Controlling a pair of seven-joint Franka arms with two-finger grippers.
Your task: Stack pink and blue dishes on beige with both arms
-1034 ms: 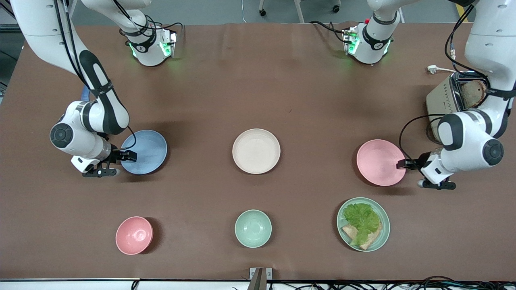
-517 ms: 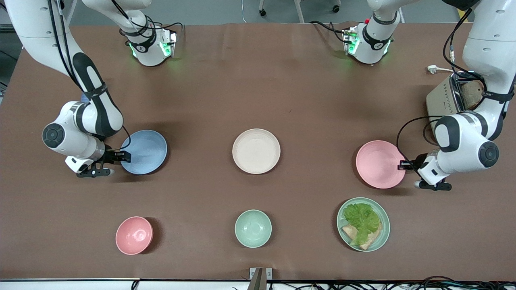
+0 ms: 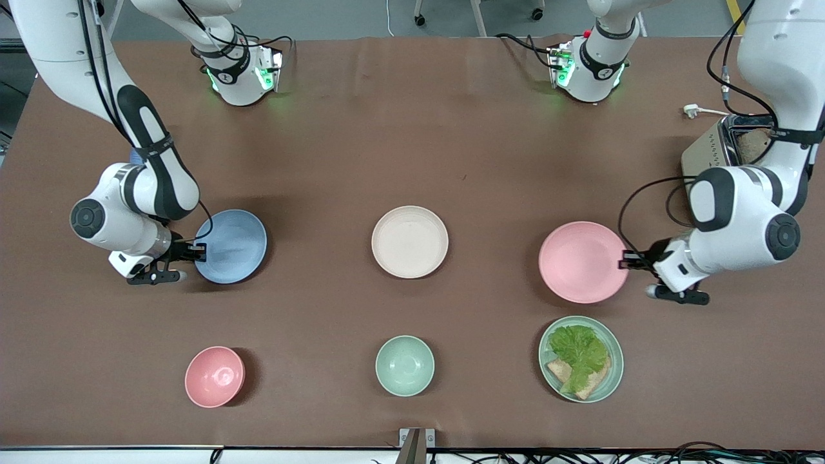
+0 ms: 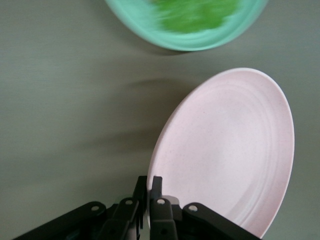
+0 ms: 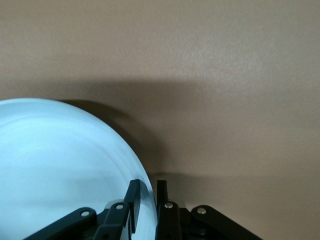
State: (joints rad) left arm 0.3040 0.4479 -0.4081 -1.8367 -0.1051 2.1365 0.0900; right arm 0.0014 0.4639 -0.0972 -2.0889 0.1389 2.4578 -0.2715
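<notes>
Since a second earlier, the blue plate [image 3: 231,246] had hardly shifted, while the pink plate [image 3: 583,261] had travelled toward the beige plate [image 3: 410,241] and its shadow had spread beneath it, so it was lifted off the worktop [image 3: 412,135]. The right arm's elbow had drawn slightly outward.

The right tool [image 3: 197,250] sat at the blue plate's 9 o'clock edge in the front view, toward the right arm's end of the worktop, its fingers [image 5: 134,205] closing on the rim; the right wrist view showed one finger over the plate and one outside it.

The beige plate lay at the worktop's centre, untouched, between the two coloured plates and well apart from both.

The left tool [image 3: 628,259] clamped the pink plate's rim at its 3 o'clock edge, fingers [image 4: 156,192] nearly together on the rim. The plate hung tilted, with the green lettuce plate [image 3: 581,358] at its 6 o'clock, nearer the front camera.
</notes>
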